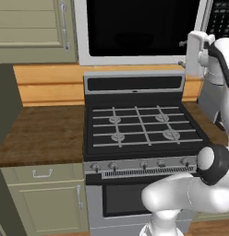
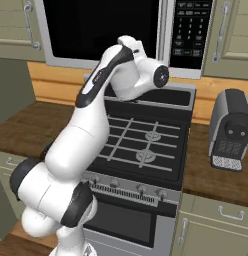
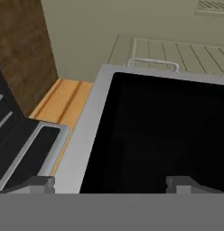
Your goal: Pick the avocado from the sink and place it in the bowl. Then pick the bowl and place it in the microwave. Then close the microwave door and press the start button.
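So on the left there's the wooden tabletop (image 1: 40,133), then the stove (image 1: 141,126) dead centre, with the microwave door (image 1: 141,30) above it looking shut already, black window facing out. The end effector (image 3: 109,182) is up close to that window, fingers spread apart and holding nothing. Further right sits the keypad panel (image 2: 191,32), so I'd guess we're at the last step: slide right and poke the start button. Beyond it is a coffee machine (image 2: 231,130).
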### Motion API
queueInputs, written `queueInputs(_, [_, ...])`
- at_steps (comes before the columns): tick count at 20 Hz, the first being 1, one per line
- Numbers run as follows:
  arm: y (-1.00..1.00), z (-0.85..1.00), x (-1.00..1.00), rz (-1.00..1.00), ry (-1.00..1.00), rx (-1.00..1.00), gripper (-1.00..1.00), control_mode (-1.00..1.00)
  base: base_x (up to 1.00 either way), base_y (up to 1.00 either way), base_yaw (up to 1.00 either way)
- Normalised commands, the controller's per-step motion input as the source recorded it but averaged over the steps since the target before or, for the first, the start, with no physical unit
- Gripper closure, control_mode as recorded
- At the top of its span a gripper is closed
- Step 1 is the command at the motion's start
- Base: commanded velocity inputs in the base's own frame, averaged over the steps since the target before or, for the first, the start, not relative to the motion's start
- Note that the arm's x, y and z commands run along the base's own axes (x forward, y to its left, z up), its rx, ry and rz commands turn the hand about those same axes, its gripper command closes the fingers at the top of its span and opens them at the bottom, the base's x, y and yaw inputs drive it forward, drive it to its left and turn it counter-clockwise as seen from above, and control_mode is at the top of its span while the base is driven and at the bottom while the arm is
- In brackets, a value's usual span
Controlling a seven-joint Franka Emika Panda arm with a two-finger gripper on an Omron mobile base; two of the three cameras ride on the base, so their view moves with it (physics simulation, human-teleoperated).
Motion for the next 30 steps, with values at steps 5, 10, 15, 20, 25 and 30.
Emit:
queueInputs(5, [-0.31, -0.11, -1.0, 0.14, -0.43, -0.45, -1.0, -1.0, 0.0, 0.0, 0.0])
queueInputs(10, [-0.14, 0.06, -0.5, 0.04, -0.37, -0.52, -1.0, -1.0, 0.0, 0.0, 0.0])
queueInputs(15, [0.1, 0.0, -0.03, -0.11, -0.14, -0.34, -1.0, -1.0, 0.0, 0.0, 0.0])
queueInputs(20, [0.0, -0.02, 0.0, -0.14, -0.02, -0.19, -1.0, -1.0, 0.0, 0.0, 0.0])
queueInputs(25, [0.08, 0.0, 0.0, -0.15, -0.01, -0.17, -1.0, -1.0, 0.0, 0.0, 0.0])
queueInputs(30, [0.0, 0.0, -0.03, -0.06, -0.1, -0.04, -1.0, -1.0, 0.0, 0.0, 0.0])
